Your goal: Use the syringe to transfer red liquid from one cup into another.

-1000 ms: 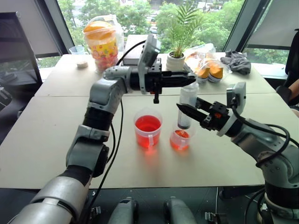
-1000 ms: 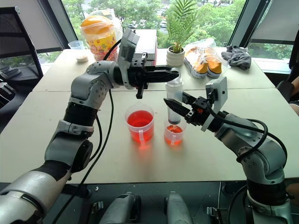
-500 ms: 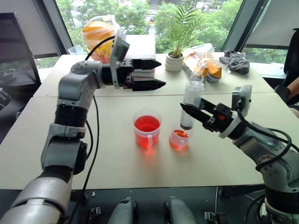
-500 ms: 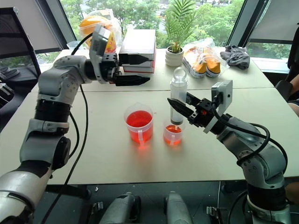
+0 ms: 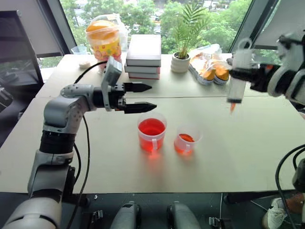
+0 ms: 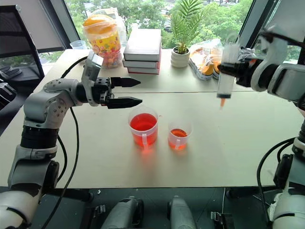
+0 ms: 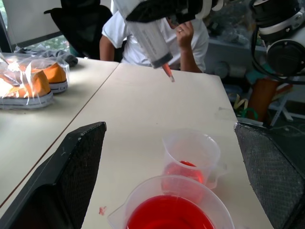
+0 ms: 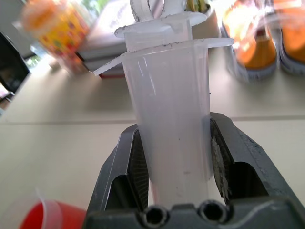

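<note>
The right gripper (image 8: 174,183), clamped on the clear plastic syringe (image 6: 225,71) held high, well right of both clear cups (image 6: 143,125) (image 6: 179,135) on the counter (image 6: 224,152), could drip red liquid (image 6: 143,122) from its orange tip, while the left gripper (image 6: 128,91) hangs open.

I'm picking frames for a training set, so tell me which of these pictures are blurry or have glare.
Left eye view: the syringe and right gripper are motion-smeared, while the larger cup is sharp. Right wrist view: the background shoes and snack jar are blurred; the barrel is sharp. Both eye views: bright windows behind, no strong glare on the table.
</note>
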Controlling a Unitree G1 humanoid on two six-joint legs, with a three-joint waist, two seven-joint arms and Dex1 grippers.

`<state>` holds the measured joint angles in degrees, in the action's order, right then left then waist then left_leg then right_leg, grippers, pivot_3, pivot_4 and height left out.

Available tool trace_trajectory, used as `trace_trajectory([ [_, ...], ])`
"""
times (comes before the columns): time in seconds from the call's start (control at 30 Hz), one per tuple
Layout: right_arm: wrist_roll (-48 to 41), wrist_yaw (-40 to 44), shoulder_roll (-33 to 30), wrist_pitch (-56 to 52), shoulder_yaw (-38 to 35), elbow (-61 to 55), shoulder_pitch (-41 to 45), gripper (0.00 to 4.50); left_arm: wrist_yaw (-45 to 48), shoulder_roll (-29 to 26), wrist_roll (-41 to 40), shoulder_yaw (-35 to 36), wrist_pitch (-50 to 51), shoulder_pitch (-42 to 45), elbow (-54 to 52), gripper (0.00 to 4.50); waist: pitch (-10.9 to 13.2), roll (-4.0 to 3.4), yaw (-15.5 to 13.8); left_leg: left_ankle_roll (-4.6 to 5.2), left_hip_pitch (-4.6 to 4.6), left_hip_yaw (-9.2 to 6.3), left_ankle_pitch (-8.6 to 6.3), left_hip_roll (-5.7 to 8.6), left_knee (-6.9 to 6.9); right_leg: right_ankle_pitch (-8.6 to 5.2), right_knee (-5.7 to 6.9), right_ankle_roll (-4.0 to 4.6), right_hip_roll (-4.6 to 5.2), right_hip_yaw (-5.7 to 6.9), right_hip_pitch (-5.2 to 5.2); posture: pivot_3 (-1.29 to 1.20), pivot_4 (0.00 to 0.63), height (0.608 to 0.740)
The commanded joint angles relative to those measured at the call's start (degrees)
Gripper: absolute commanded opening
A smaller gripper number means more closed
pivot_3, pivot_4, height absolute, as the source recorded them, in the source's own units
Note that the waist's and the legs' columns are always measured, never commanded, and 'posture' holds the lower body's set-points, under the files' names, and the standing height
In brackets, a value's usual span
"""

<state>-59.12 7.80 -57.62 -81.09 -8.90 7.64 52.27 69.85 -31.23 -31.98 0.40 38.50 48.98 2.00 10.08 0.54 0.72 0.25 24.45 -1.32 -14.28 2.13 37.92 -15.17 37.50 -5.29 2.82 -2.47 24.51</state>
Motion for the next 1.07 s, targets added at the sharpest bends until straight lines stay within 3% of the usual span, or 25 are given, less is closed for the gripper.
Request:
trace_trajectory([
  [0.03,7.17,9.86,-3.65,-1.32,9.27,3.60,2.10,1.41,-0.70,-0.83,-1.49,1.34,-0.26,-0.82,-2.66,4.43,0.03,-0.08,0.21,0.04,0.00,0.07,-0.03,0.00,0.01,0.00,-0.02,-0.01,0.00,-0.04,0.00,0.00,0.150,0.740],
  [0.2,15.63,19.56,-2.65,-1.90,19.91,10.71,4.18,1.41,-1.68,-1.34,-1.93,1.30,-0.44,-2.22,-3.93,4.43,0.03,-0.09,0.21,0.09,-0.01,0.15,-0.05,-0.01,0.03,0.01,0.00,-0.03,-0.06,-0.08,0.04,0.00,0.150,0.740],
  [0.37,25.72,26.17,2.24,4.97,26.80,20.05,3.91,1.41,-3.60,-2.41,-3.38,1.94,1.22,-4.90,-7.67,4.43,0.02,-0.07,0.17,0.09,-0.03,0.15,-0.05,0.00,0.08,0.04,0.01,-0.07,-0.06,-0.09,0.00,0.00,0.150,0.740],
  [0.4,26.89,27.20,2.95,5.41,26.90,21.34,4.09,2.45,-4.05,-2.49,-4.09,2.26,1.97,-5.08,-8.47,4.50,0.02,-0.08,0.16,0.09,-0.02,0.15,-0.05,0.00,0.09,0.05,0.01,-0.09,-0.07,-0.09,0.01,0.00,0.150,0.740],
  [0.53,30.43,30.57,4.45,6.27,26.40,23.60,4.22,4.46,-5.61,-3.41,-5.82,2.83,3.98,-5.73,-10.69,4.50,0.02,-0.08,-0.08,0.09,0.00,0.13,-0.05,0.00,0.09,0.06,0.01,-0.11,-0.07,-0.08,0.02,0.00,0.150,0.740],
  [0.67,31.16,33.47,1.74,5.39,23.97,18.41,3.58,4.46,-6.48,-4.67,-6.92,2.99,5.06,-6.44,-12.04,4.50,0.03,-0.09,-0.02,0.08,-0.01,0.13,-0.05,0.02,0.11,0.07,0.01,-0.12,-0.06,-0.08,0.01,0.00,0.150,0.740],
  [0.8,28.13,38.27,-5.75,5.98,17.59,1.91,-0.89,4.46,-7.03,-6.44,-7.60,3.20,5.80,-7.34,-13.10,4.50,0.05,-0.12,-0.18,0.08,0.01,0.09,-0.05,0.02,0.06,0.07,0.01,-0.12,-0.06,-0.06,0.06,0.00,0.150,0.740],
  [0.97,14.85,47.35,-10.66,6.84,-7.65,-24.91,-16.04,4.46,-6.96,-9.95,-8.08,3.98,6.59,-10.47,-15.77,4.50,0.04,-0.12,-0.01,0.08,0.03,-0.01,-0.06,-0.01,-0.01,0.06,-0.09,-0.13,-0.07,0.00,0.03,0.00,0.150,0.740],
  [1.07,12.29,47.68,-9.69,6.92,-17.25,-33.31,-24.43,4.46,-7.53,-10.81,-8.53,4.22,7.19,-11.83,-16.23,4.50,0.01,-0.09,-0.10,0.08,-0.07,-0.04,-0.07,-0.03,0.06,0.07,-0.09,-0.13,-0.08,0.02,-0.14,0.00,0.150,0.740],
])
